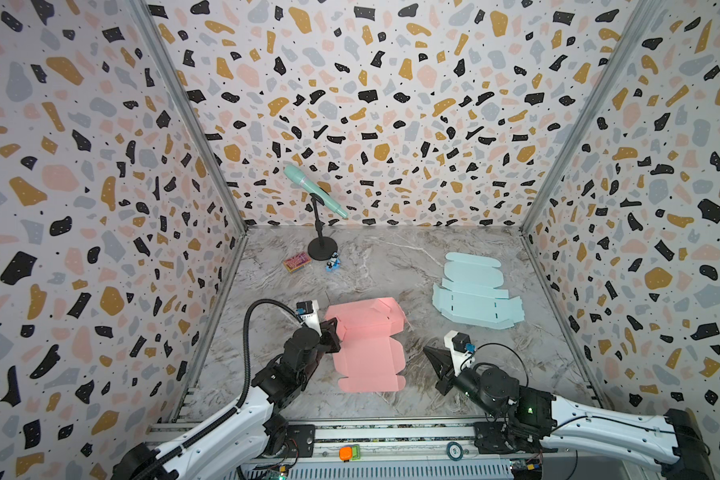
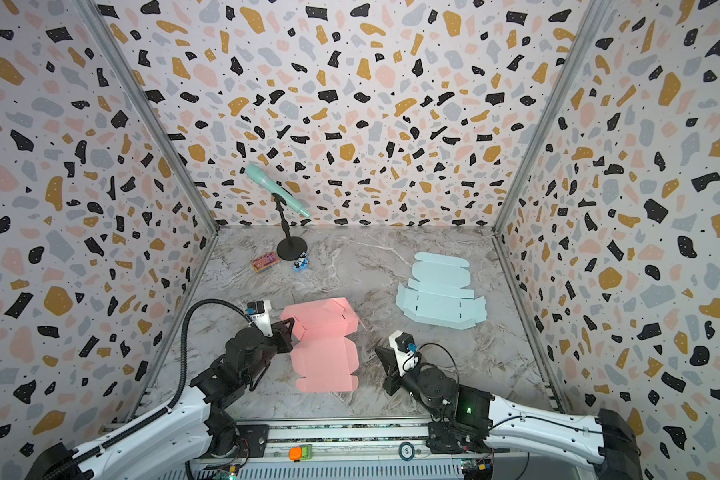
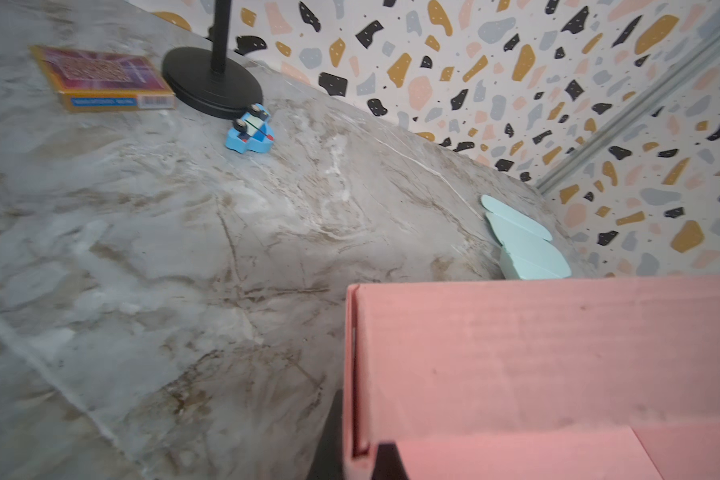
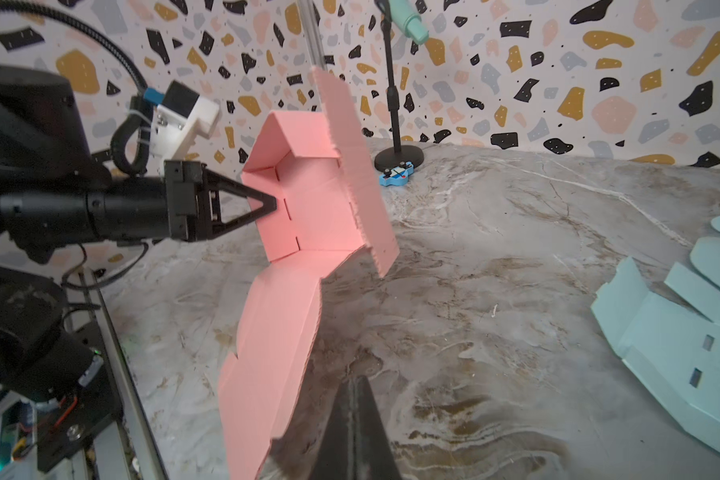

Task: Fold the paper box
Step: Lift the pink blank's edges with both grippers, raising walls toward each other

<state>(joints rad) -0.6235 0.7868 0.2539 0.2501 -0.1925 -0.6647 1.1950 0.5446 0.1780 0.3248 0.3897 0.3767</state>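
Two cardboard cut-outs are on or above the marbled worktop (image 1: 391, 257). Of these, the pink box (image 1: 368, 345) is held up near the front edge, left of the middle. Its rear half is raised into walls and its front flaps are unfolded. On its left side wall the left fingers (image 4: 262, 203) are clenched (the thin card is pinched between the tips). Just off the box's right side, the right fingers (image 1: 435, 358) are pressed together on nothing and do not touch it. Toward the right edge and farther back, the pale blue blank (image 1: 474, 293) lies unfolded. Near the back left corner are a microphone (image 1: 312, 185) on its stand, a card pack (image 1: 297, 262) and a blue toy (image 1: 333, 264).
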